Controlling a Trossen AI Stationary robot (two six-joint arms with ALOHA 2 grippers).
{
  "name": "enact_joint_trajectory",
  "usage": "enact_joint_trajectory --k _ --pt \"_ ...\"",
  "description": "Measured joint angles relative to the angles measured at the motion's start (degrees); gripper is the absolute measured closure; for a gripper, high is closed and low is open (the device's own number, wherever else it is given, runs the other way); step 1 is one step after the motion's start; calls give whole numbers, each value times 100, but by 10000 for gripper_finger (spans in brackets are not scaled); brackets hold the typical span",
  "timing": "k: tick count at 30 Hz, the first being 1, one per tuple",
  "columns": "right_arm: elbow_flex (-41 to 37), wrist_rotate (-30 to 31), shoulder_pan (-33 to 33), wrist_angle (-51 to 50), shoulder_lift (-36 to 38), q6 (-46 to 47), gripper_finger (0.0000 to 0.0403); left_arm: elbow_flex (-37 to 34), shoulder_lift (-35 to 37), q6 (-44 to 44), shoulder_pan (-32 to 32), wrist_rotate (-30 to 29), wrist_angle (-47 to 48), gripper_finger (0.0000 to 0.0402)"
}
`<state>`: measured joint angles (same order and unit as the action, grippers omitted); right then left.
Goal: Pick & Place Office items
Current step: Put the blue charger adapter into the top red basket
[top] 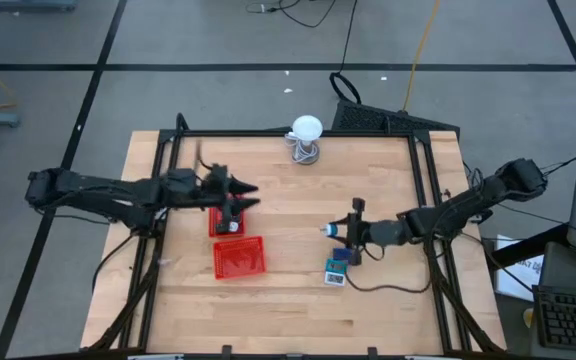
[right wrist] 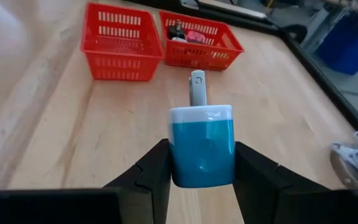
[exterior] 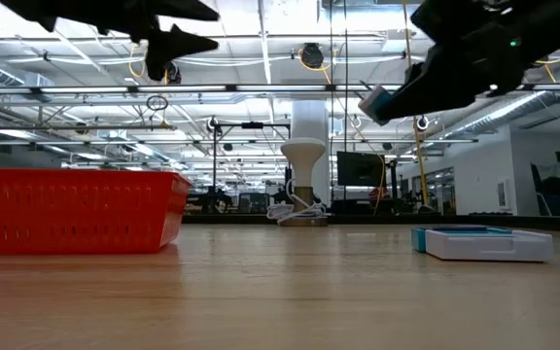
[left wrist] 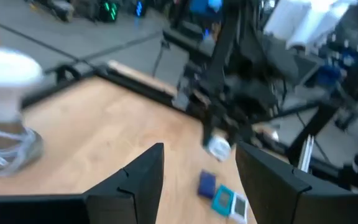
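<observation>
A: From above?
B: The left gripper [top: 251,196], fingers spread, hangs at the red mesh tray [top: 224,220] left of centre; the right gripper [top: 340,231] pinches a teal-and-white item [top: 334,230] mid-frame, above a teal-blue packet [top: 337,272].
A: Table level?
B: The packet [exterior: 482,241] lies lower right (flat on the wood).
A: Right wrist?
B: Fingers [right wrist: 152,172] clamp the teal item [right wrist: 201,144] bottom-centre; small pieces [right wrist: 190,36] fill the farther tray [right wrist: 225,53].

Left arm: we see it stretched level above the table, its dark two-finger left gripper [top: 251,196] with fingers parted, nothing between them.
Right arm: bent inward, its dark right gripper [right wrist: 202,163] clamped, raised off the table.
</observation>
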<state>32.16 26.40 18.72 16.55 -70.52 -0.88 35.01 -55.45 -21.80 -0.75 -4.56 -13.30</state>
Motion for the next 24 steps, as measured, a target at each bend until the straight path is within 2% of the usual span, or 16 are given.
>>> enact_joint_trajectory --k 3,7,10,14,17,24 --pt "2 -538 -351 55 0 83 278 232 -757 100 217 -1 -154 201" --pt "2 -877 -584 84 0 232 278 875 -1892 540 491 -158 -57 191" --pt "2 -872 -601 127 0 235 278 1571 -2681 808 635 -362 619 174" --pt "2 -869 -601 122 0 229 278 2613 -3575 716 648 -451 1908 140" --pt "2 -869 -601 167 0 188 278 3292 -4056 1110 644 -452 2582 116" --pt "2 -1024 -601 247 0 32 278 4077 -4552 2289 768 -510 2627 95"
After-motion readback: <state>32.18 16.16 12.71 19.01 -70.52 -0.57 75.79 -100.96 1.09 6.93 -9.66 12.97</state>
